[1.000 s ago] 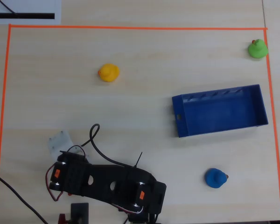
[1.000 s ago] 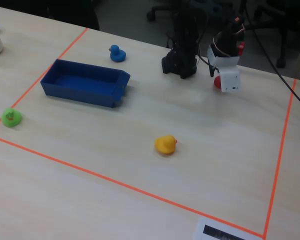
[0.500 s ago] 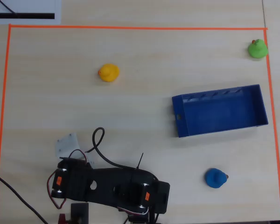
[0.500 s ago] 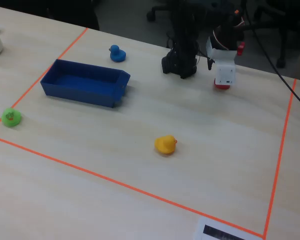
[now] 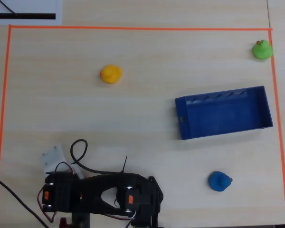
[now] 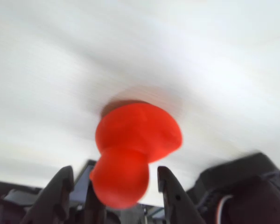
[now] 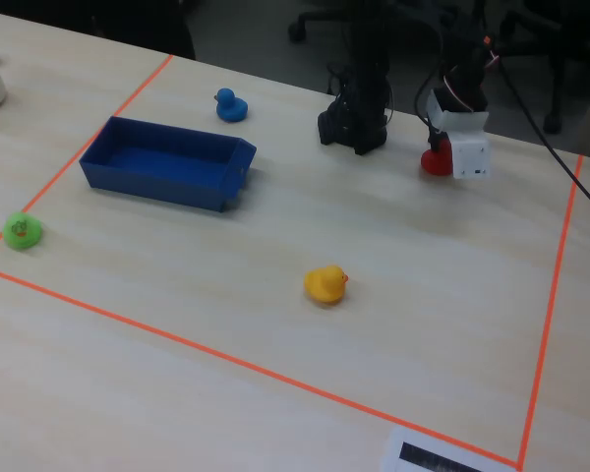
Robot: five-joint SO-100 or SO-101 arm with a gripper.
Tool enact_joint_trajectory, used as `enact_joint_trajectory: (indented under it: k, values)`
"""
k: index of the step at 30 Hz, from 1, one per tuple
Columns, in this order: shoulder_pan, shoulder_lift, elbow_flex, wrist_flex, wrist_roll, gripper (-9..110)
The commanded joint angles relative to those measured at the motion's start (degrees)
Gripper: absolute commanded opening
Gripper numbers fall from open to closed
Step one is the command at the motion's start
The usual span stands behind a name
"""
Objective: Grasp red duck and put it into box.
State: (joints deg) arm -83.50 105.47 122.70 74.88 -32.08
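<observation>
A small red duck [image 6: 133, 147] fills the middle of the blurred wrist view, sitting between the two dark prongs of the end effector [image 6: 113, 186], which stand apart on either side of it; whether they press on it cannot be told. In the fixed view the red duck [image 7: 434, 162] rests on the pale wooden surface [image 7: 275, 197] at the far right, just beside the white end effector [image 7: 462, 157] and near the arm's dark base [image 7: 354, 123]. In the overhead view the arm [image 5: 99, 197] hides it. The dark-blue box [image 5: 222, 112] lies well apart, toward the right of the overhead view, open and with nothing in it. A blue duck [image 5: 219, 181] sits below the box, near the bottom edge. A green duck [image 5: 262, 49] sits by the upper right corner of the orange tape border [image 5: 133, 28]. A yellow duck [image 5: 110, 73] stands alone in the upper middle. Wide bare surface lies between the arm and the box.
</observation>
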Motion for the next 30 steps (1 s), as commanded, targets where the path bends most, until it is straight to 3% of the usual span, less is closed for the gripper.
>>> enact_joint_trajectory:
  k: [1,30]
  values:
    - [-1.49,-1.41,-1.85,-0.62,1.32,24]
    - [2.72,-5.63,1.14,0.26,-0.44,21]
